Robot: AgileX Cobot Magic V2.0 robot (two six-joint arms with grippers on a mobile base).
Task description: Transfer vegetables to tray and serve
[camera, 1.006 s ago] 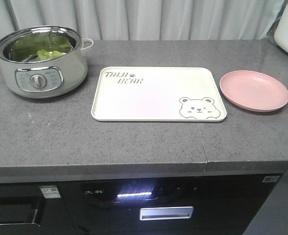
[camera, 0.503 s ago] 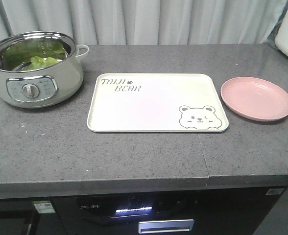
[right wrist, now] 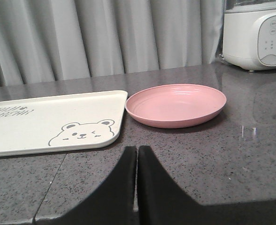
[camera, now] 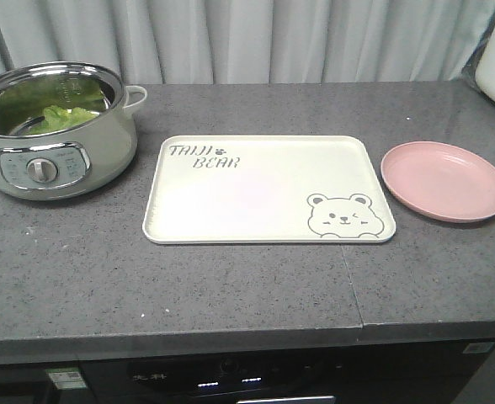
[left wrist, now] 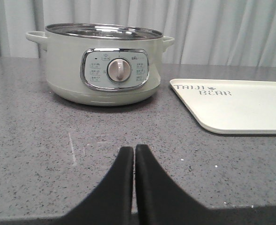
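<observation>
The green lettuce vegetables [camera: 58,118] lie inside a pale green electric pot [camera: 54,160] at the far left of the grey counter. The cream tray [camera: 256,198] with its bear drawing lies flat mid-counter, with nothing on it. Neither gripper shows in the front view. In the left wrist view my left gripper [left wrist: 134,149] is shut with nothing in it, held above counter height short of the counter's front edge, pointing toward the pot [left wrist: 105,93], with the tray [left wrist: 241,108] to its right. My right gripper [right wrist: 137,149] is shut and empty, near the tray's [right wrist: 44,126] bear corner.
A round pink plate [camera: 444,181] lies right of the tray, also seen ahead in the right wrist view as the plate [right wrist: 175,105]. A white appliance [right wrist: 255,33] stands at the back right corner. Curtains hang behind the counter. A dark oven front sits below its front edge.
The front view has shifted forward and down: pot, tray and plate sit lower and larger in frame, and less of the oven front shows. Nothing on the counter has moved.
</observation>
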